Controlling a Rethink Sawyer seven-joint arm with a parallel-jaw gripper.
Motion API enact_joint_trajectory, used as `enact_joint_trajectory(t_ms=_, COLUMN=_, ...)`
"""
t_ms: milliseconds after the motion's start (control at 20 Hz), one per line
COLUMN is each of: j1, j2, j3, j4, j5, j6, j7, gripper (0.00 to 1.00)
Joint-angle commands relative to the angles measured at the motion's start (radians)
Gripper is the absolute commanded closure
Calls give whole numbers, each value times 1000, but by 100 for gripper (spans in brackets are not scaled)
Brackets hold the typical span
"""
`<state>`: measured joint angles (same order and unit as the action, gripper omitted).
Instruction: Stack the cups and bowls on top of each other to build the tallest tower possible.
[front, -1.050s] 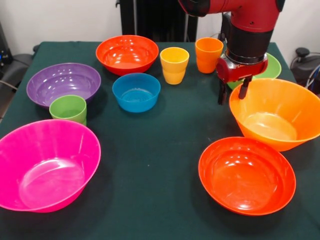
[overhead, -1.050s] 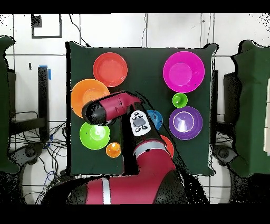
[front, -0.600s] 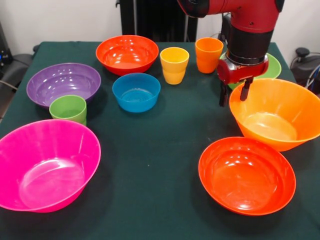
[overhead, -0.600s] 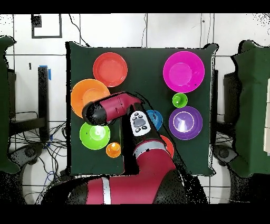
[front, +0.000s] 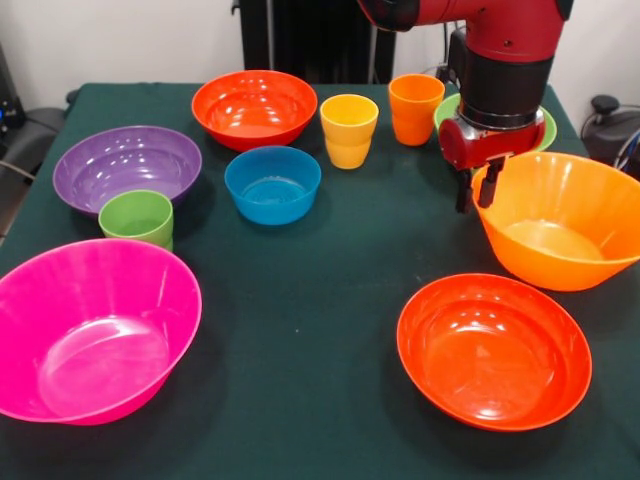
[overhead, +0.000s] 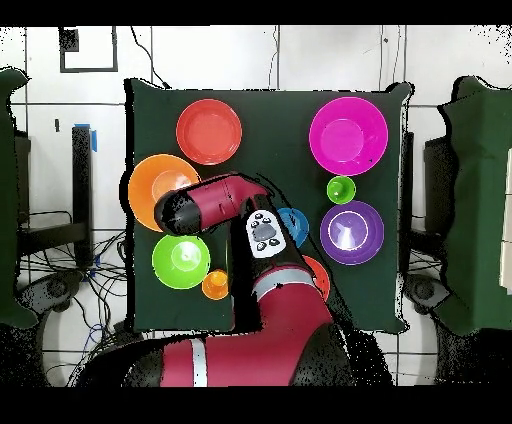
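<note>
1. Front view: gripper (front: 476, 190) is down at the rim of the large light orange bowl (front: 560, 225), fingers narrowed on either side of the near rim; it looks pinched, bowl tilted. Only here do the fingers show.
2. Around it: lime green bowl (front: 545, 128) behind the arm, orange cup (front: 415, 108), yellow cup (front: 349, 130), blue bowl (front: 272, 183), red-orange bowl (front: 492, 350) in front.
3. Overhead view: the arm (overhead: 215, 205) bends across and covers that bowl's edge (overhead: 150, 185); pink bowl (overhead: 348, 136), purple bowl (overhead: 352, 232) and green cup (overhead: 341, 189) stand well apart.
</note>
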<state>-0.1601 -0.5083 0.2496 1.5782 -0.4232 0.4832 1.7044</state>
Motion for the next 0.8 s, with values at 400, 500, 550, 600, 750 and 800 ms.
enact_joint_trajectory(t_ms=400, j1=28, j2=21, j3=-2, j4=52, j5=12, j6=25, j7=102, gripper=100)
enact_joint_trajectory(t_ms=500, j1=31, j2=14, j3=0, j4=52, j5=25, j6=52, j7=99, gripper=100)
enact_joint_trajectory(t_ms=550, j1=35, j2=9, j3=0, j4=49, j5=32, j6=63, j7=100, gripper=100)
enact_joint_trajectory(t_ms=600, j1=38, j2=5, j3=-1, j4=46, j5=39, j6=77, j7=100, gripper=100)
enact_joint_trajectory(t_ms=750, j1=47, j2=-3, j3=1, j4=34, j5=57, j6=106, j7=94, gripper=100)
enact_joint_trajectory(t_ms=800, j1=47, j2=-6, j3=2, j4=35, j5=64, j6=113, j7=93, gripper=100)
